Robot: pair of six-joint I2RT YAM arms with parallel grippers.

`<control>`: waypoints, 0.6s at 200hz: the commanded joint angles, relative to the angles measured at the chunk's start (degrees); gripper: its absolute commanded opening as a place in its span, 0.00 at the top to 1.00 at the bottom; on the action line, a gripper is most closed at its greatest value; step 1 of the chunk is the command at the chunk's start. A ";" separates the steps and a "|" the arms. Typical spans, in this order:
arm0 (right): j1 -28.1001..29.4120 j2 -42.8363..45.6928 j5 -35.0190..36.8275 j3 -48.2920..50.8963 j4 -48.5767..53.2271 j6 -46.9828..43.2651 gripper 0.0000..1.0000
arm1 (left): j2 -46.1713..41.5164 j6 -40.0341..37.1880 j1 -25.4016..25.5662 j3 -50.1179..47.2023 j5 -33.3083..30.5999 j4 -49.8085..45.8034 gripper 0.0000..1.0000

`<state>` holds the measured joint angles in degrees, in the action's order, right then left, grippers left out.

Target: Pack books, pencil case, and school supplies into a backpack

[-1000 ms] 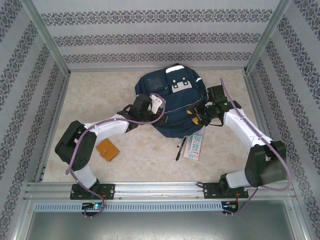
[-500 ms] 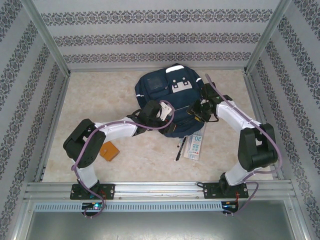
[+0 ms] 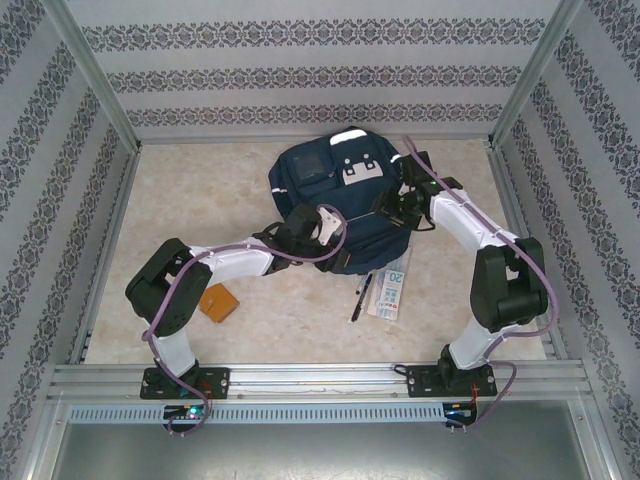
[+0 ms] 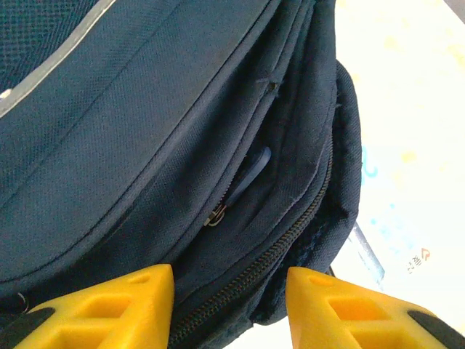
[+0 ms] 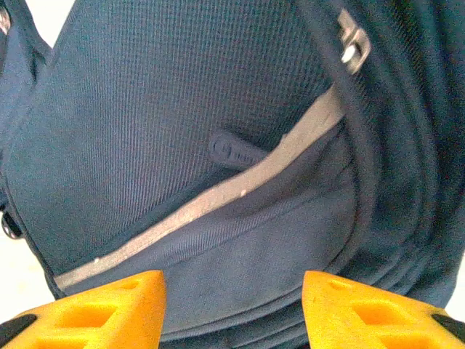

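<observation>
The backpack lies flat in the middle of the bench. The left hand is at its near-left edge, moderately wide over a zip, gripping nothing. The right hand faces its right side, also moderately wide and empty. The pencil case and two pens lie just nearer than the backpack, and the orange booklet lies well to the left
</observation>
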<state>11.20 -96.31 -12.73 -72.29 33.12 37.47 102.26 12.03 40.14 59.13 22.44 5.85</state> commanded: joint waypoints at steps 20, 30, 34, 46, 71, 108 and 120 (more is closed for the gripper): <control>-5.21 0.53 -11.68 0.12 -1.54 -13.43 0.50 | -2.10 -1.22 0.55 -0.38 -1.49 -0.13 0.53; -4.88 -0.19 -9.22 -1.04 -0.65 -20.88 0.50 | -2.23 -1.22 0.55 -0.55 -1.46 0.10 0.53; -4.53 -0.62 -6.97 -1.67 0.07 -23.79 0.50 | -2.40 -1.22 0.55 -0.53 -1.58 0.18 0.53; -4.25 -2.55 -2.32 -3.64 2.12 -29.05 0.48 | -2.77 -1.44 0.55 -0.64 -1.74 0.10 0.52; -6.65 -6.87 -9.12 -7.16 3.17 -21.67 0.46 | -3.45 -2.00 0.55 -0.70 -2.20 -0.65 0.52; -6.30 -10.62 -8.42 -7.89 2.03 -14.45 0.45 | -3.60 -1.45 0.55 -1.88 -2.22 0.21 0.51; -6.29 -10.87 -6.42 -7.53 2.25 -13.70 0.44 | -3.88 -1.23 0.55 -2.40 -2.30 0.31 0.50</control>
<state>5.08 -105.73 -20.64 -78.81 34.30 20.45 100.22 11.33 40.14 58.37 20.73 5.85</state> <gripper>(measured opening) 0.552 0.494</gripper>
